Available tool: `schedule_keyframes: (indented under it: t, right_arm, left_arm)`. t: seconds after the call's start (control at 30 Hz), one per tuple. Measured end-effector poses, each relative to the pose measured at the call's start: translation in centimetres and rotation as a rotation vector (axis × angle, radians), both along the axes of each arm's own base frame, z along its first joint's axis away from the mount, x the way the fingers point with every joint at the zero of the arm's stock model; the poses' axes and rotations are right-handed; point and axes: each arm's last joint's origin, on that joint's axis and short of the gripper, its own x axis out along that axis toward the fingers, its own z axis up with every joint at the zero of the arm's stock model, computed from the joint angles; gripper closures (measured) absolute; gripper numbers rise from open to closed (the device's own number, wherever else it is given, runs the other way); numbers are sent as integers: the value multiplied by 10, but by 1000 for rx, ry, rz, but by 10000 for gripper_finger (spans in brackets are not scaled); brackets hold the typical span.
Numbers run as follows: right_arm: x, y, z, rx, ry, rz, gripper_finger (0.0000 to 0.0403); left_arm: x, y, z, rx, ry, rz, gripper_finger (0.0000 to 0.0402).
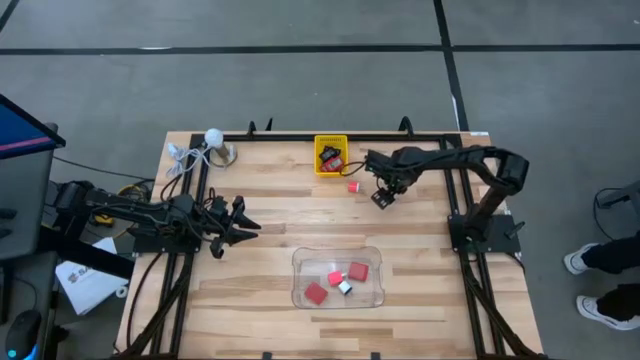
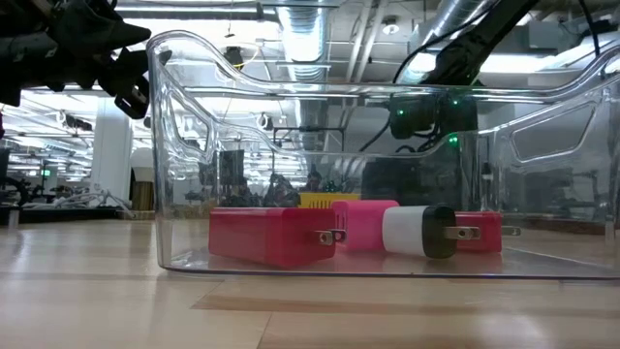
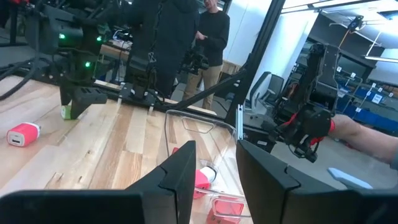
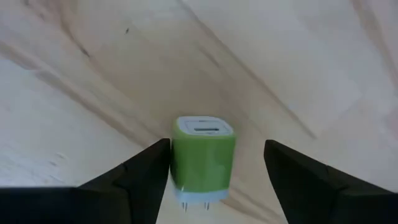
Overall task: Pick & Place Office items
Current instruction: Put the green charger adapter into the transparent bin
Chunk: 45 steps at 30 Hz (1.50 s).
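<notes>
One small green-and-white plastic charger block point(image 4: 203, 157) lies flat, prongs toward 6 o'clock, between the right gripper's point(image 4: 217, 168) parted fingers.

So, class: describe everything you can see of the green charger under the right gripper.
The green charger is a small glossy plastic cube with a white end face holding a USB slot and metal prongs at the opposite end. It lies flat on the wooden table, between the right gripper's open fingers, which don't visibly touch it.

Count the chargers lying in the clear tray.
4: three red chargers and one white charger, all in the clear tray. Others may be hidden.
</notes>
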Motion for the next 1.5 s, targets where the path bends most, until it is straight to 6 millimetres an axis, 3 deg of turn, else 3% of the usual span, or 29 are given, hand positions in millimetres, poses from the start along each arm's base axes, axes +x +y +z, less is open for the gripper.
schedule_keyframes:
  t: [0.23, 0.7, 1.07, 1.17, 1.3, 1.5]
  right_arm:
    - [-4, -15, 3, 18, -66, 14, 164]
    - [-5, -15, 3, 143, -132, -17, 288]
    - [-2, -11, 8, 150, -152, 36, 291]
    - [4, -9, 24, 116, -225, 65, 292]
    - [13, -2, 64, 53, -374, 119, 292]
    - [37, -4, 126, -48, -809, 204, 292]
  left_arm:
    - [0, 0, 0, 1, 1, 0, 288]
    - [0, 0, 0, 0, 1, -1, 288]
    - [0, 0, 0, 0, 1, -2, 288]
    - [0, 0, 0, 0, 1, -2, 288]
    - [0, 0, 0, 0, 1, -2, 288]
    - [0, 0, 1, -1, -11, -1, 288]
